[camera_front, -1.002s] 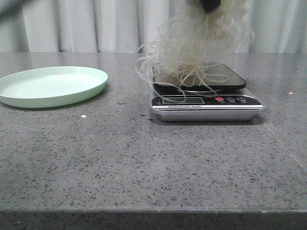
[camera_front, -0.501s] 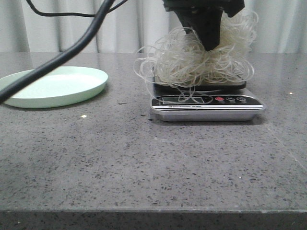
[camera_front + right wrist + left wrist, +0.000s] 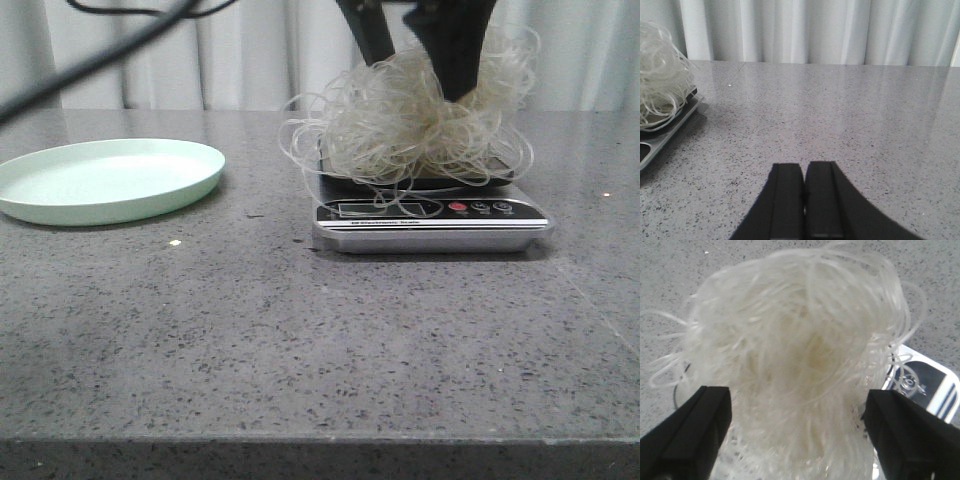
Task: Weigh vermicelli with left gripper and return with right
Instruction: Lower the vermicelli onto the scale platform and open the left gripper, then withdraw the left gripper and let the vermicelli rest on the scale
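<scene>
The vermicelli [image 3: 410,125], a fluffy whitish tangle, rests on the black platform of the silver kitchen scale [image 3: 430,212], with strands hanging over its edges. My left gripper [image 3: 420,75] hangs right above it, open. Its black fingers [image 3: 455,50] stand on either side of the tangle's top. In the left wrist view the vermicelli [image 3: 800,355] fills the space between the spread fingers of the left gripper [image 3: 797,392], and a corner of the scale [image 3: 925,385] shows. My right gripper [image 3: 804,167] is shut and empty, low over the table to the right of the scale [image 3: 660,135] and vermicelli [image 3: 660,80].
A pale green plate [image 3: 105,178] lies at the back left of the grey speckled table. A black cable [image 3: 90,55] crosses the upper left. White curtains hang behind the table. The table's front edge is near the bottom of the front view.
The left gripper came down with the vermicelli and set it on the scale. Its fingers have now spread apart and risen a little. The cable swung upward.
</scene>
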